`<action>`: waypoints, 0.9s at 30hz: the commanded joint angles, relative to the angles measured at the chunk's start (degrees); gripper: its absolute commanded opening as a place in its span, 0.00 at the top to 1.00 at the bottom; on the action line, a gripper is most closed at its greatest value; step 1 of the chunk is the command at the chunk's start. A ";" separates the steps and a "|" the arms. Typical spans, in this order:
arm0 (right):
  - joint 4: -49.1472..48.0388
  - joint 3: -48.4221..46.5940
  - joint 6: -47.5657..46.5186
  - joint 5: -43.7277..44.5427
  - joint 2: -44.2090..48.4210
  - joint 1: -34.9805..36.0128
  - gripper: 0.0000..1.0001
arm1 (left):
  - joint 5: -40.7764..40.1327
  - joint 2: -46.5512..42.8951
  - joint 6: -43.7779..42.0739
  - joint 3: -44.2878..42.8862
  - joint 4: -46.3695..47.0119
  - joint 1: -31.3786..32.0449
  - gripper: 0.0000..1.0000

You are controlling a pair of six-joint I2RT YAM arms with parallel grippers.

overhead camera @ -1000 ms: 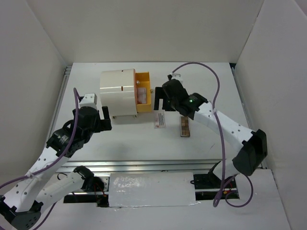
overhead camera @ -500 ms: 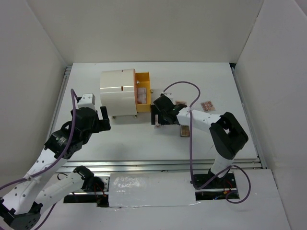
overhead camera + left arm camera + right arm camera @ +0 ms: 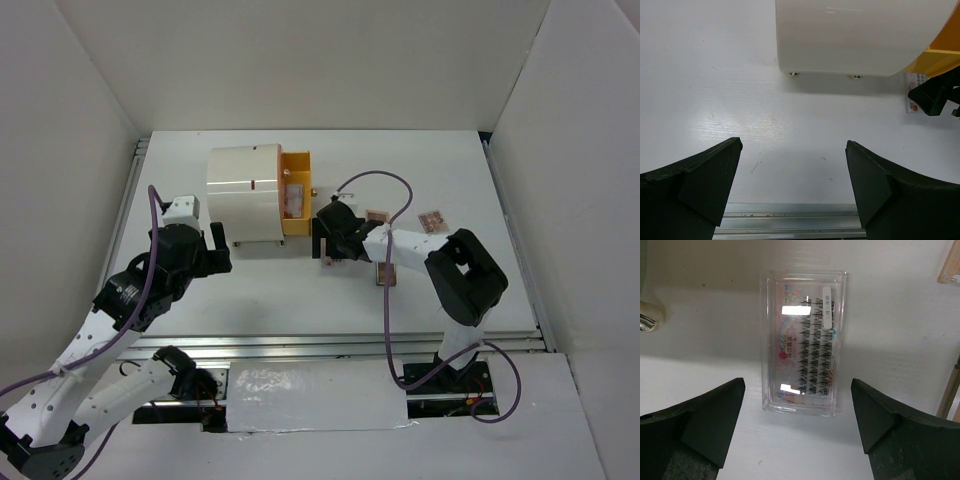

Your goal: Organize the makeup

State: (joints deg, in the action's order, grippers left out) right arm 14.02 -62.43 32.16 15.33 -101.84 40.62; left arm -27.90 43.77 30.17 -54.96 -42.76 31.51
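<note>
Under the right hand (image 3: 797,385), at 5 o'clock from the open drawer (image 3: 296,195), a clear lash packet (image 3: 802,340) lies flat on the desk (image 3: 300,290). Its long axis runs 12 to 6 in the wrist view. The hand's fingers (image 3: 705,420) stand spread at 9 and 3, likely to pinch its short width. The left hand (image 3: 792,170) hovers open and empty by the box (image 3: 245,190).

A cream cylindrical box (image 3: 245,192) sits on the white table (image 3: 280,295), toward the far left, with small metal feet (image 3: 793,74) showing under its near edge. Its orange drawer (image 3: 296,195) stands pulled out to the right. White walls (image 3: 300,60) enclose the table, and an aluminium rail (image 3: 300,345) runs along its near edge.
</note>
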 commanded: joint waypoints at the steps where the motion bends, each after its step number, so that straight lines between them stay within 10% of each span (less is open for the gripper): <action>1: -1.90 -0.49 1.32 3.03 -1.42 0.16 0.06 | 0.65 0.09 -0.73 0.03 1.98 -0.31 0.01; 27: 3.82 2.75 5.98 7.52 -2.84 0.16 0.28 | 1.44 0.70 -1.08 0.20 2.33 -0.31 0.00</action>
State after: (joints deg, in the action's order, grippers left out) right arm 13.76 -61.87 35.55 21.30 -105.12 40.62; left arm -26.72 44.42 30.06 -54.96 -42.35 31.42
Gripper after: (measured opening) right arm 0.739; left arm 0.994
